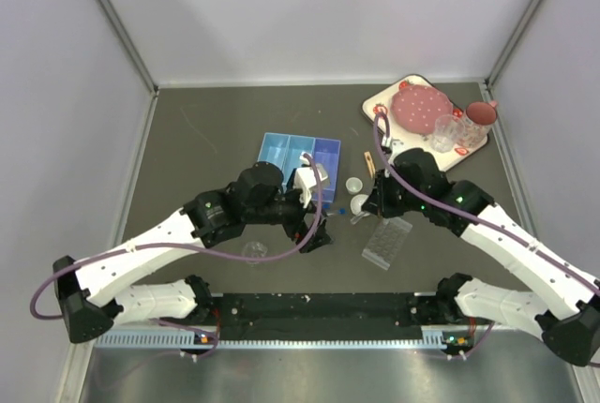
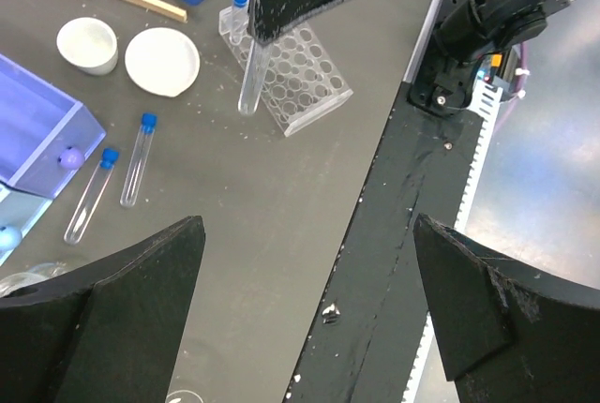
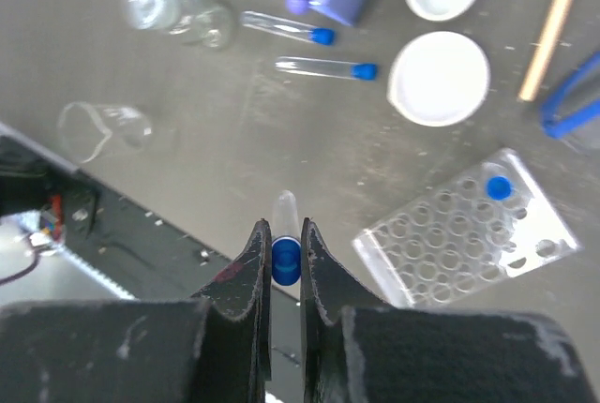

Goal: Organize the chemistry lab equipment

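Just beside the well rack (image 3: 469, 234), the right gripper (image 3: 284, 234) pinches a blue-capped tube (image 3: 285, 208) by its cap. Keep it upright, centre it over a free well, then lower slowly. The left gripper (image 2: 305, 234) gapes wide, empty.

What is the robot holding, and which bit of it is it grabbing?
The right gripper pinches a clear tube at its blue-capped end. The left gripper is open, holding nothing.

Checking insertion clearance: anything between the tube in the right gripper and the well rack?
Nothing visible. The right gripper holds the tube just beside the well rack, with only table surface between them. One capped tube already stands in a corner well; the other wells look open.
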